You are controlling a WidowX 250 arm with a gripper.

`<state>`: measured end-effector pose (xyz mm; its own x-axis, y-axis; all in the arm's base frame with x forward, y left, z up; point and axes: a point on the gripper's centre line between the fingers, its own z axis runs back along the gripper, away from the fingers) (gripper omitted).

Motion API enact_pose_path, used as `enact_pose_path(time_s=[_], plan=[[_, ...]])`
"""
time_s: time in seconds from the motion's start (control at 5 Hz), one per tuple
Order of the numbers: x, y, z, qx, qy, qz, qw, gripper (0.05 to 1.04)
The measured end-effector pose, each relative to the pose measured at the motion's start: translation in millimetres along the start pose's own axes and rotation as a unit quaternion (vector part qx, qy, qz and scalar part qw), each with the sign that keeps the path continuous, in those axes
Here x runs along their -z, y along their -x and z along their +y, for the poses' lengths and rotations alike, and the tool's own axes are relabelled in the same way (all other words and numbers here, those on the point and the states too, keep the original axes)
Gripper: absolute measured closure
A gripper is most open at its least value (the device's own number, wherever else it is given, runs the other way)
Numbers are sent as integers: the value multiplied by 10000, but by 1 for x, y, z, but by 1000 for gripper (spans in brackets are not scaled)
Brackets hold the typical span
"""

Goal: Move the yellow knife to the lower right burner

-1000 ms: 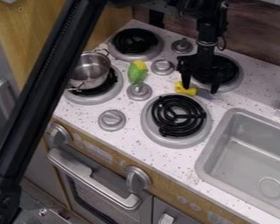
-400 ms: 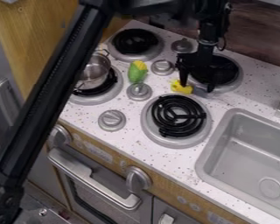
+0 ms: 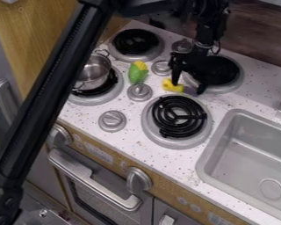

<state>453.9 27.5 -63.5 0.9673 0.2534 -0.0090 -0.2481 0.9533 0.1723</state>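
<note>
The gripper (image 3: 189,88) hangs at the upper right, in front of the back right burner, its two fingers apart. Beside its left finger lies the yellow handle (image 3: 171,86) of the knife on the white counter. A purplish-grey part, seemingly the blade, shows between the fingertips; the rest is hidden behind the gripper. Just below them in the view is the lower right burner (image 3: 178,116), a black coil in a grey ring with nothing on it.
A metal pot (image 3: 94,72) stands on the left burner. A green and yellow toy (image 3: 137,72) lies near the knobs, left of the knife. The sink (image 3: 248,149) is at the right. The arm crosses the left side.
The gripper has shifted a little left and turned slightly. The yellow handle has slid left along the counter, and more of the purplish-grey part shows.
</note>
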Motion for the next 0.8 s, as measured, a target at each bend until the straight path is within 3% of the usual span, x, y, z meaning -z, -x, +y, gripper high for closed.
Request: enact_pose_path(time_s=[0.2,0.4,0.6,0.8], plan=[[2,4,8,21,-30,82,10000,87],[3,6,23,-221,149,33,9996,87],[0,11,25,-543,316,-145,9979,87],[1,15,31,-1139,232,-287,9928,87]])
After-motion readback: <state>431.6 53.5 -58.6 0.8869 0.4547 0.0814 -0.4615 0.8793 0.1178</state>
